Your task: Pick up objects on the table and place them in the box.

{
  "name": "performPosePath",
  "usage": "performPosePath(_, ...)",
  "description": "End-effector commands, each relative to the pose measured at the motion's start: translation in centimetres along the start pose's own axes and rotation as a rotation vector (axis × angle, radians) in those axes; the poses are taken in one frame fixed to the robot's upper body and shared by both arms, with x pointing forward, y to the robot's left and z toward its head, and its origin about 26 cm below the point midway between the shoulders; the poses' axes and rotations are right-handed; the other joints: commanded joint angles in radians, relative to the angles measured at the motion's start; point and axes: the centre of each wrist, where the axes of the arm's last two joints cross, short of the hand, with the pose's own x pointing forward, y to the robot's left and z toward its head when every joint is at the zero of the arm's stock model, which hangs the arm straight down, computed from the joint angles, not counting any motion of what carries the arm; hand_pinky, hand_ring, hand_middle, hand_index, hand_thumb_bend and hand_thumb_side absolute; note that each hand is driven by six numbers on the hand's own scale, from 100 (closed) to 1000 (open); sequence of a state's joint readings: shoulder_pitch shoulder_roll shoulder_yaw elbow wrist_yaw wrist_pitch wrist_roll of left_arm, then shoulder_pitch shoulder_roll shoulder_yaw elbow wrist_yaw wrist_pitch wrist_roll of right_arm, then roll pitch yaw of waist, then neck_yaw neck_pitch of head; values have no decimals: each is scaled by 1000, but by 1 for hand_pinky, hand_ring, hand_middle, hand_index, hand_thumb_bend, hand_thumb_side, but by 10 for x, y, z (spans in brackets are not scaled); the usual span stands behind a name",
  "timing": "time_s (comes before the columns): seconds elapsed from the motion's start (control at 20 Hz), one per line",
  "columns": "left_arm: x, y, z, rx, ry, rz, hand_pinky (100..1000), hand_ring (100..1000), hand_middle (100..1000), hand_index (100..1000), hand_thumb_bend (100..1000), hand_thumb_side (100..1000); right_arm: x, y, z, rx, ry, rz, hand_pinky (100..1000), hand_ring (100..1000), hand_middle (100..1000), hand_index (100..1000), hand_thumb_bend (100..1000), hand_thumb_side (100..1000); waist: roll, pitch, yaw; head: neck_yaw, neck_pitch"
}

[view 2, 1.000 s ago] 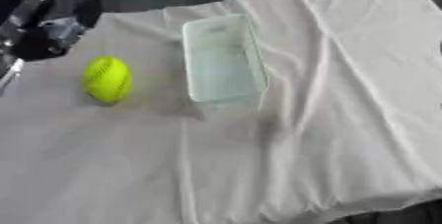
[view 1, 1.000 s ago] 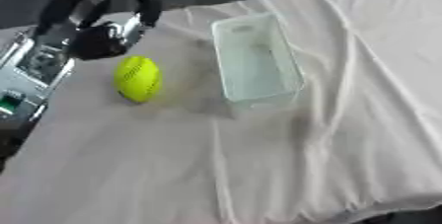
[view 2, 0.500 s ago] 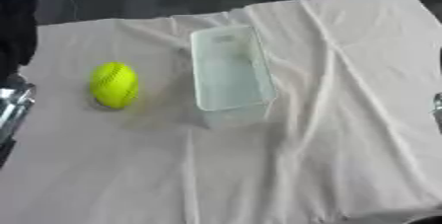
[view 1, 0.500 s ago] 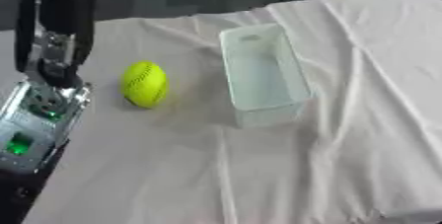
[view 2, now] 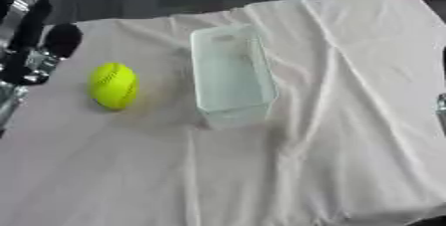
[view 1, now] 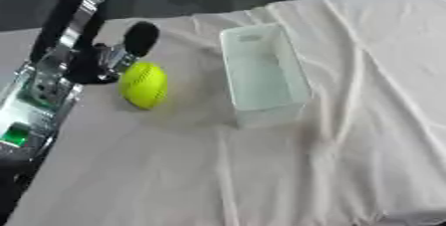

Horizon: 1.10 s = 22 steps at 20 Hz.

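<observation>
A wrinkled white cloth covers the table, with dark floor beyond its far edge. The clear plastic box sits mid-table and looks empty (nothing visible through its walls). Left hand hovers just left of the yellow-green ball; can't tell if its fingers are open or curled. The ball lies between fingers and box. The right eye view cuts off most of that arm.

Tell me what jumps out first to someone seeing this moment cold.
A bright yellow-green ball lies on the white cloth, left of centre. Just right of it stands a clear box with nothing in it. The robot's left hand hangs close above and left of the ball, not gripping it.
</observation>
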<state>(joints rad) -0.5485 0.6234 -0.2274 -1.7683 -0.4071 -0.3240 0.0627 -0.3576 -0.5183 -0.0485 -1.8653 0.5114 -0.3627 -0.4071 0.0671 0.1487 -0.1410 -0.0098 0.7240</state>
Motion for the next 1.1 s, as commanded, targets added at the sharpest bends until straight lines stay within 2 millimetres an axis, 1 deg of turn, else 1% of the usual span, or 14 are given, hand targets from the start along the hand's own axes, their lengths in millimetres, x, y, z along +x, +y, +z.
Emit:
performPosePath(0.05, -12, 12, 0, -119, 27, -155, 782, 706, 1000, 949, 397, 995, 0, -5, -7, 0, -24, 11, 658, 731, 810, 945, 100, 1000, -1, -12, -4, -11, 6)
performPosePath(0.3, -32, 6, 6, -273, 97, -285, 795, 730, 1000, 962, 450, 1000, 0, -4, -7, 2, -22, 12, 656, 729, 808, 946, 100, 1000, 3, -9, -15, -17, 17)
performPosePath(0.65, -57, 6, 12, -491, 124, -397, 808, 778, 1000, 968, 475, 1000, -2, -4, -6, 11, -20, 14, 653, 726, 807, 945, 100, 1000, 9, -11, -20, -8, 27)
performPosePath(0.85, -65, 4, 13, -578, 152, -399, 797, 792, 1000, 973, 496, 1000, -2, -4, -5, 17, -18, 14, 652, 725, 807, 945, 100, 1000, 10, -11, -20, -7, 29)
performPosePath(0.95, -68, 4, 13, -613, 174, -406, 797, 816, 1000, 975, 506, 1000, -2, -3, -5, 21, -17, 14, 652, 724, 806, 944, 100, 1000, 10, -11, -19, -6, 29)
performPosePath(1.0, -70, 4, 14, -633, 188, -414, 807, 835, 1000, 972, 508, 1000, -2, -3, -4, 23, -18, 14, 653, 724, 807, 944, 100, 1000, 10, -12, -19, -4, 30)
performPosePath(1.05, -71, 5, 13, -650, 198, -422, 807, 835, 1000, 972, 508, 1000, -2, -3, -4, 24, -19, 14, 653, 724, 807, 944, 100, 1000, 10, -12, -18, -3, 30)
performPosePath(1.1, -72, 6, 13, -662, 206, -430, 825, 850, 1000, 965, 492, 1000, -2, -3, -4, 26, -19, 14, 653, 724, 806, 943, 100, 1000, 10, -12, -18, -1, 29)
